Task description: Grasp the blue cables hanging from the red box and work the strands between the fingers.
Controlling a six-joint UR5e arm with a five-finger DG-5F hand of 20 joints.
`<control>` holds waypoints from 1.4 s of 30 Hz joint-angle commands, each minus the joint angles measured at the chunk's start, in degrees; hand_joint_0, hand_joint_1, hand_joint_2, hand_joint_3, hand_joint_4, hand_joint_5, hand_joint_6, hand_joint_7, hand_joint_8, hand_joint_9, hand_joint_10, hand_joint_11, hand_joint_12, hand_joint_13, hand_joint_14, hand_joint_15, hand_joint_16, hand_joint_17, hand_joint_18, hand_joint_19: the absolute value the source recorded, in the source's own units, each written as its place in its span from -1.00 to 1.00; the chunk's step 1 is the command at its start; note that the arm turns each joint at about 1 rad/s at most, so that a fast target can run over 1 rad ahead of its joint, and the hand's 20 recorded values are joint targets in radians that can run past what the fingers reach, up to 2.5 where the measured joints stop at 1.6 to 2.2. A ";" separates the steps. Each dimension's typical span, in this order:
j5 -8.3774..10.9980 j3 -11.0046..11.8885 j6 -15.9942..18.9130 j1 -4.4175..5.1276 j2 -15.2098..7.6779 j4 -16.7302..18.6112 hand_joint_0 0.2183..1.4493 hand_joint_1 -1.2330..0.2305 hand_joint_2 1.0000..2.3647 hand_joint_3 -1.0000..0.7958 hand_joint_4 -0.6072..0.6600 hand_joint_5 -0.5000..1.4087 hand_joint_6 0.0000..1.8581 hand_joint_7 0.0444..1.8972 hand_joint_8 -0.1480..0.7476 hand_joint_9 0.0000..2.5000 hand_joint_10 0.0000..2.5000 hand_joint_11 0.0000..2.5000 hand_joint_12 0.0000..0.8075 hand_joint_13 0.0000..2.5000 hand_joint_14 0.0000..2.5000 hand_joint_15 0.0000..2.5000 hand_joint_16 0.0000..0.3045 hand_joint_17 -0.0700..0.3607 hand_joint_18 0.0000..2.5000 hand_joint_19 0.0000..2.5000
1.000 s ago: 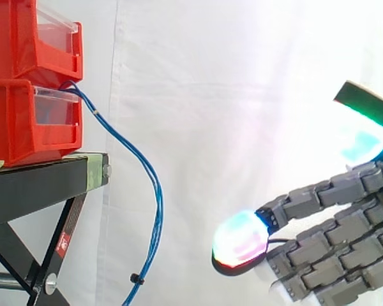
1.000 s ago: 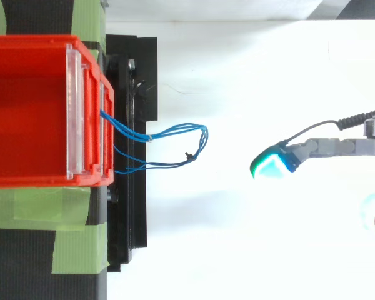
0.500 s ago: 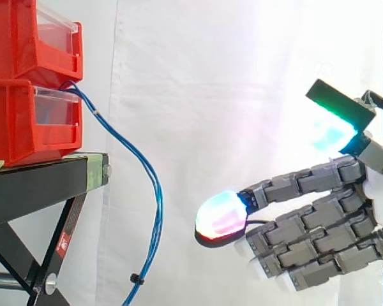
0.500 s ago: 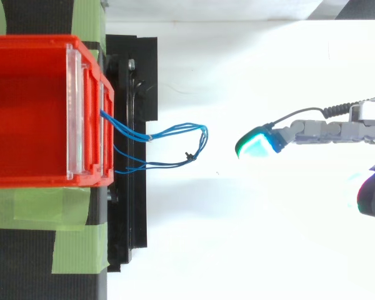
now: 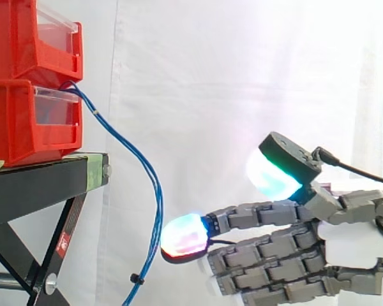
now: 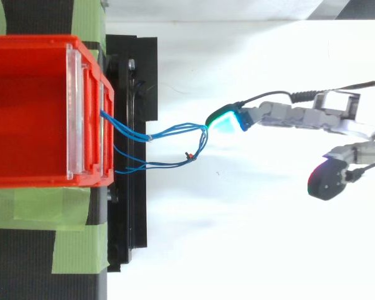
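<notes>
**Cable orientation.** The blue cables [image 5: 157,210] leave the front of the lower red bin [image 5: 19,121] at its upper edge. They arc down and away from the bin, then hang almost vertical, so their long axis runs top to bottom in the side view. In the top view the strands form a flat loop [image 6: 175,129] reaching out from the bin toward the robot hand [image 5: 351,245]. A small black clip [image 5: 136,278] sits on the strands low down.

**Robot hand.** The fingers are stretched nearly straight toward the cables and the thumb pad [image 5: 274,175] is raised well above them. The hand is wide and holds nothing. The leading fingertip pad [image 5: 186,234] lies at the outer end of the loop.

**Surroundings.** A second red bin [image 5: 13,38] is stacked on the lower one. Both rest on a black stand [image 5: 32,185] carrying green tape [image 6: 81,250], before a white curtain [image 5: 242,76].

**Limits of view.**
- The lower end of the cables is cut off by the frame edge.
- Whether the pad actually touches the strands cannot be told.
</notes>
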 commanded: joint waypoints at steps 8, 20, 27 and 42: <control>4.47 1.95 2.15 -0.16 -1.69 5.65 -0.19 0.09 -1.00 -1.00 0.18 -0.89 -0.99 -0.28 -0.05 -0.98 -1.00 -0.93 -0.16 -1.00 -1.00 -0.87 -0.54 0.05 -1.00 -0.95; 9.47 2.21 1.27 0.11 -1.69 5.74 -0.19 0.09 -1.00 -1.00 0.19 -0.88 -0.99 -0.28 -0.04 -0.96 -1.00 -0.92 -0.16 -1.00 -1.00 -0.87 -0.54 0.05 -1.00 -0.95; 9.56 3.27 -1.37 0.28 -1.78 5.83 -0.19 0.09 -1.00 -1.00 0.19 -0.87 -0.99 -0.27 -0.04 -0.95 -1.00 -0.91 -0.16 -1.00 -1.00 -0.87 -0.54 0.05 -1.00 -0.94; 7.01 12.58 -1.37 1.16 -12.15 6.53 -0.18 0.09 -1.00 -1.00 0.20 -0.86 -0.99 -0.28 -0.02 -0.93 -1.00 -0.91 -0.15 -1.00 -1.00 -0.86 -0.55 0.05 -1.00 -0.92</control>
